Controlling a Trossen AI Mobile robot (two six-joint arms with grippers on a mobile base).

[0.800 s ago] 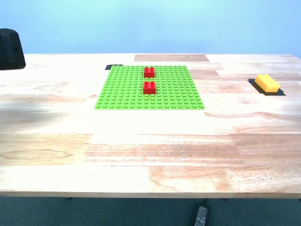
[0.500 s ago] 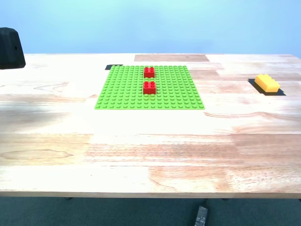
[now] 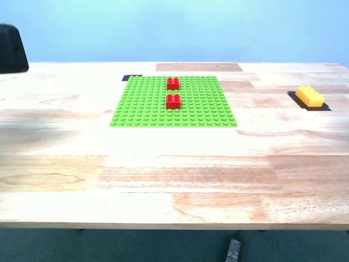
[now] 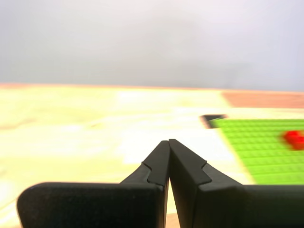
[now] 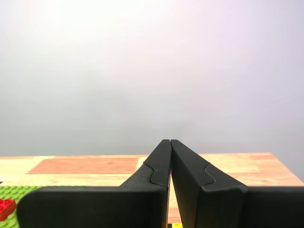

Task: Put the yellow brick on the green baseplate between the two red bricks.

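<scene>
A: Start big. What's the table (image 3: 163, 180) giving me?

B: A wide wooden top with the baseplate (image 3: 144, 106) lying flat toward the far middle in the exterior view. It isn't visibly fixed, apart from a dark patch at its far corner, so I judge that a hard sideways push while seating a brick could slide it.

A: And the arms?

B: A dark shape (image 3: 12, 49) at the exterior view's left edge may be one, but I can't tell which. My first gripper (image 4: 168, 142) has its fingers pressed together with nothing between them; the baseplate shows ahead of it. My second gripper (image 5: 170, 141) is likewise closed and empty, looking over the table's far edge with a sliver of yellow just beneath its fingers.

A: So either must open before grasping.

B: Yes. Coming down closed would knock the brick (image 3: 309, 96) instead of taking it. It sits well apart from the baseplate, near the exterior view's right edge, on a dark patch and angled to the table edge. A grip not squared to it could twist it or let it slip.

A: And the red bricks (image 3: 173, 92)?

B: They stand one behind the other near the plate's middle, with a narrow gap of bare studs between. The yellow one looks longer than either red, so it likely has to go crosswise. That's the tightest risk: a tilted brick could jam on the reds or land a stud row off.
</scene>
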